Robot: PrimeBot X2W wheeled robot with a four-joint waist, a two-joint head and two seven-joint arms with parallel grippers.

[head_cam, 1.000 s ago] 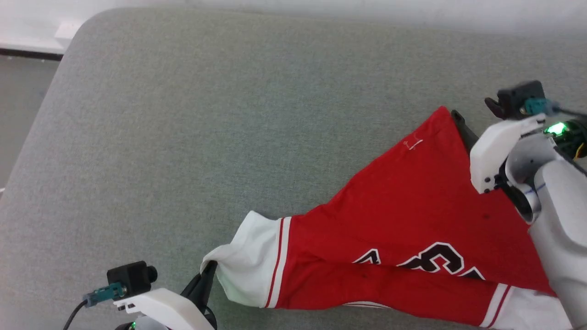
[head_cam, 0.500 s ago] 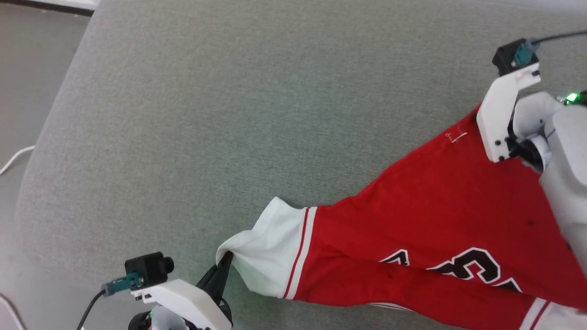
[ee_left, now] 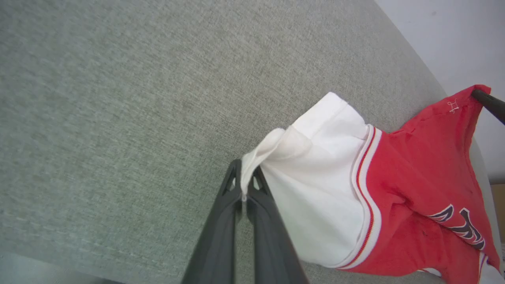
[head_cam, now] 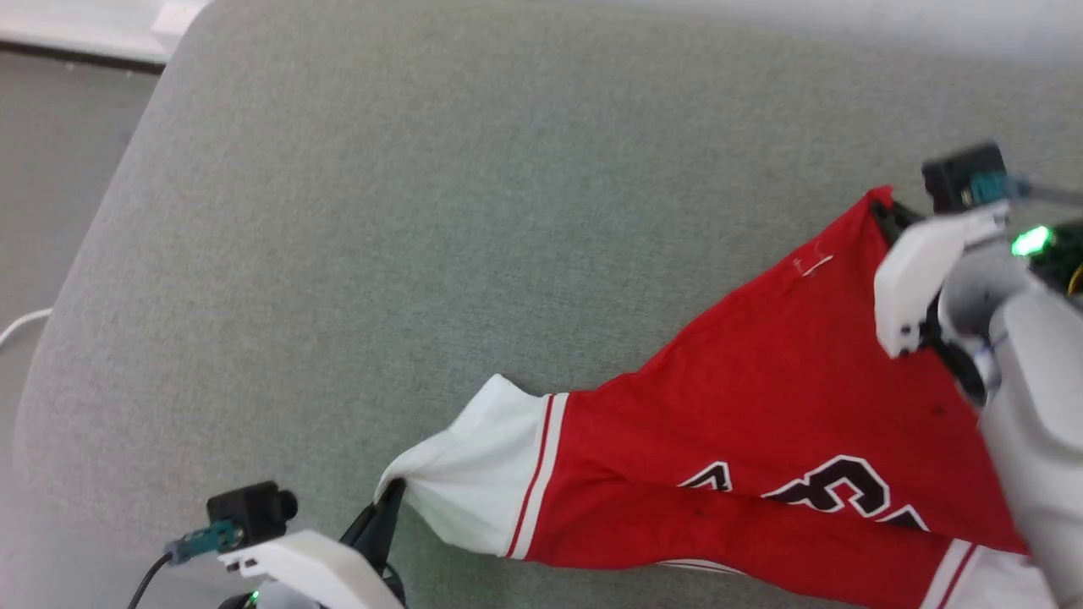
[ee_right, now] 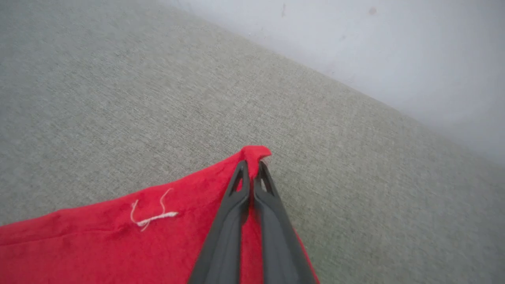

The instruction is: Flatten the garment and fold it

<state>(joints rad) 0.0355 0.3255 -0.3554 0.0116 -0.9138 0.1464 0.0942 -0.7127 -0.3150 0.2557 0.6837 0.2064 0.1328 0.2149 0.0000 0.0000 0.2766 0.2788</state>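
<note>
L claw (ee_left: 244, 179): pinching white corner.
R claw (ee_right: 252, 167): pinching red corner.
Jersey (head_cam: 744, 397): stretched btwn both claws, creased, over cushion (head_cam: 423, 211).
Handling: I judge it light, limp, slippery; grip hems/corners.

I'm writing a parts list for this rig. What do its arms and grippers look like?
Both the left gripper and right gripper have two long, dark grey, tapering jaws with triangular cut-outs near the tips. Each wrist carries a white moulded bracket with a small black camera, a teal plug and a dark cable. The right forearm is pale grey, with a green light at the wrist.
</note>
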